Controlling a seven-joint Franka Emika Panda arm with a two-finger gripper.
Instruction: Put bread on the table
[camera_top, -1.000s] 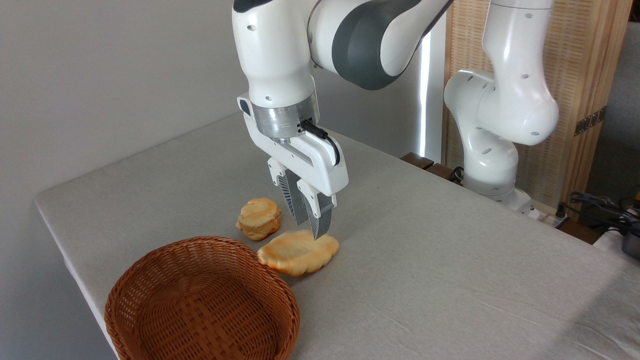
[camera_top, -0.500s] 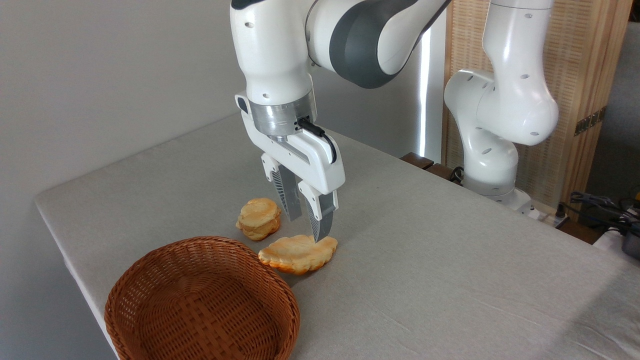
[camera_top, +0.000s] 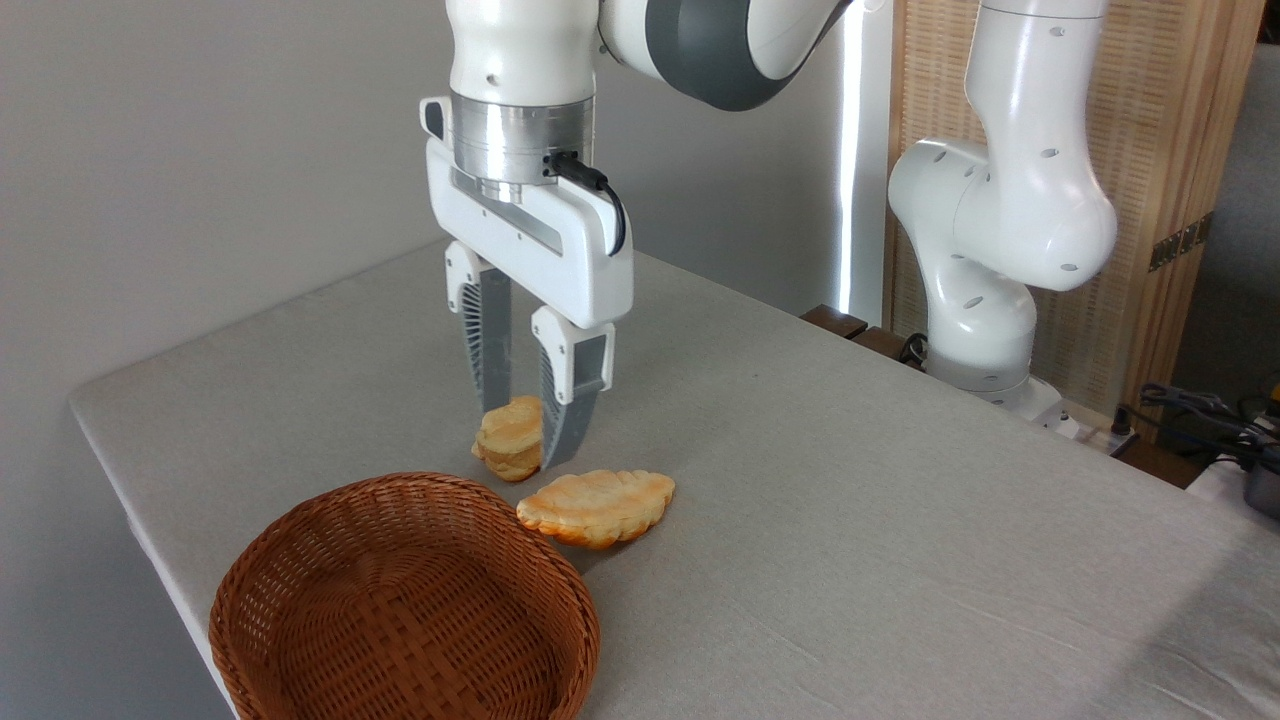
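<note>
At the far left the table (camera_top: 900, 520) begins, a wide plain grey top that runs across to the right edge of the view. Near its front left corner sits a round brown wicker basket (camera_top: 404, 603), nothing visible inside it. Just behind the basket lies a small round stacked bun (camera_top: 510, 440), resting on the cloth. The gripper (camera_top: 526, 434) hangs above the table at that spot, pointing straight down with its jaws parted and nothing held — in this view the bun shows in the gap between the two ribbed grey fingers (camera_top: 491, 345), though whether the fingertips are level with it or in front of it cannot be told. To the right of the bun and just beside the basket's rim lies the bread (camera_top: 596, 507), a long braided golden loaf with toasted patches, flat on the table and apart from the gripper. Farther right the white arm (camera_top: 1000, 220) rises from its base at the table's back edge — before a wooden screen (camera_top: 1150, 130).
</note>
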